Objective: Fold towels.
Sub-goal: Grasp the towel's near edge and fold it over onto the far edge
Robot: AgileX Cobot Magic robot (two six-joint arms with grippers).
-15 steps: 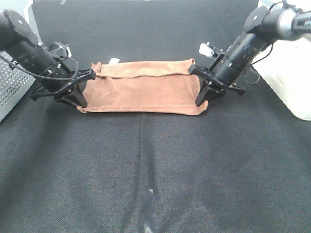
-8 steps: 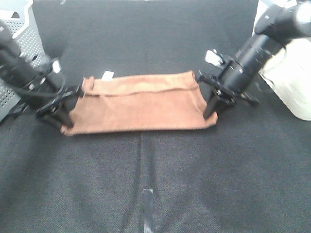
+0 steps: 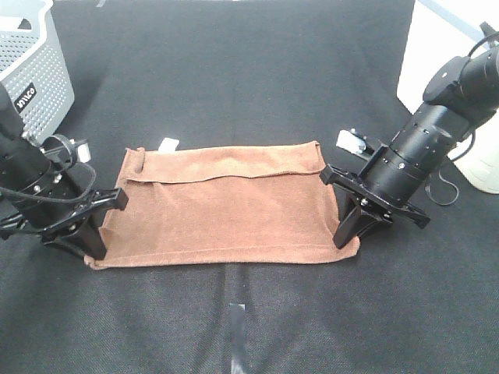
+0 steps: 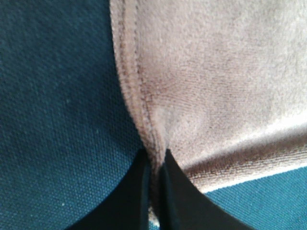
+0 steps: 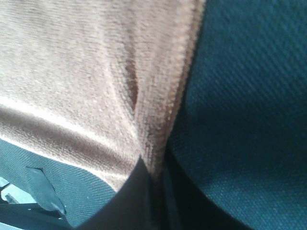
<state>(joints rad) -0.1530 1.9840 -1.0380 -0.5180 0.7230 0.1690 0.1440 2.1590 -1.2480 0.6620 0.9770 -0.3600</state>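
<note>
Looking at a reddish-brown terry towel (image 3: 226, 206) spread out on the black surface (image 3: 249, 62), long side running left to right, pretty much centred between the two arms; narrow strip folded over along the far long edge, with a little white tag (image 3: 168, 143) poking out at the far left corner; otherwise lying mostly flat, just a few soft wrinkles; left gripper (image 3: 92, 249) pinching the near left corner, angled down toward the surface; right gripper (image 3: 345, 240) doing the same on the near right corner, also angled down; up close in the left wrist view, dark fingers (image 4: 182, 201) squeezed tight on the stitched hem, cloth bunched into a small ridge right where it enters the pinch; same story in the right wrist view, hem edge clamped with barely a gap, a shallow crease running up from the grip; can't tell whether either corner is actually off the surface or just resting on it; off to the far left, a grey perforated laundry basket (image 3: 35, 54), well apart from the towel; far right, a white container (image 3: 437, 62) cut off by the frame, behind the right arm; short strip of pale tape (image 3: 238, 335) stuck to the surface on the near side of the towel, around the middle.
</note>
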